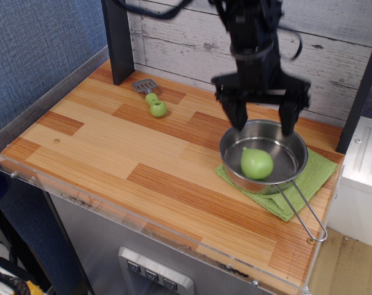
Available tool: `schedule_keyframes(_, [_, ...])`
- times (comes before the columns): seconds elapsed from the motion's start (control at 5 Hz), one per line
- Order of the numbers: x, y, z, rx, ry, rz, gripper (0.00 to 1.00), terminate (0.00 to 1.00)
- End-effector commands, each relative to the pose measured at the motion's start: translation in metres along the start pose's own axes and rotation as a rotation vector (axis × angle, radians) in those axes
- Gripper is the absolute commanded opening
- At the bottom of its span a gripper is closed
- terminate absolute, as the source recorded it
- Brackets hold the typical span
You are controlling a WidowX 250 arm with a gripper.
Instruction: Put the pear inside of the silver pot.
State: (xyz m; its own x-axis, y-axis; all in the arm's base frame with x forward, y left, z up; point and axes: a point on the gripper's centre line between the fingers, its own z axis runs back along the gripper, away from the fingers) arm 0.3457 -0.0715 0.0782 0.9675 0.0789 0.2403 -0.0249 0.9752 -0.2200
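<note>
The light-green pear lies inside the silver pot, which sits on a green cloth at the right of the wooden table. The pot's wire loop handle points toward the front edge. My gripper hangs above the pot's far rim with its two black fingers spread wide. It is open, empty, and clear of the pear.
A small spatula with a green knobbly handle lies at the back left of the table. A dark post stands at the back left, another at the far right. A white plank wall is behind.
</note>
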Motion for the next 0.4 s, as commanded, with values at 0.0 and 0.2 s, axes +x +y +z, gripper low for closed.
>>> schedule_keyframes(0.0, [0.001,0.003,0.054,-0.015,-0.121,0.005,1.00,0.00])
schedule_keyframes(0.2, [0.006,0.013,0.079,0.028,-0.186,0.027,1.00,1.00])
